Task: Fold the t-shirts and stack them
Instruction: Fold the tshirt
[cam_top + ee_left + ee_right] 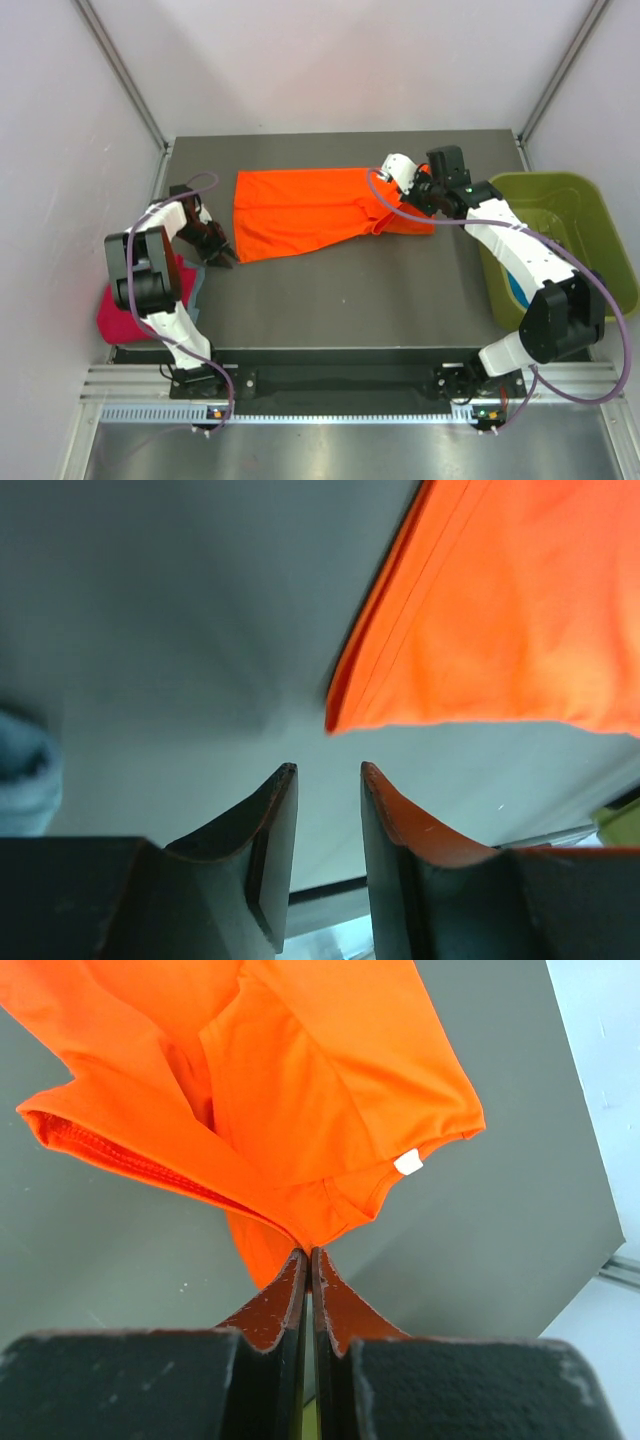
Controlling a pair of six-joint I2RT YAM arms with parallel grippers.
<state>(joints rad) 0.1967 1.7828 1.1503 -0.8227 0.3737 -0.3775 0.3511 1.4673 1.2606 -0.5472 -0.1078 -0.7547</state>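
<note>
**A:** From above, where is the orange shirt?

**B:** It is spread on the far half of the bench, with its right end bunched at the right tool. The left tool sits just off its near left corner. A pink shirt lies at the bench's near left edge, and a green bin stands on the right.

**A:** Left wrist?

**B:** The left tool stands parted with nothing in it. A corner of the orange shirt lies just beyond, apart from it.

**A:** Right wrist?

**B:** The right tool is clamped on a fold of the orange shirt, near its white tag.
</note>
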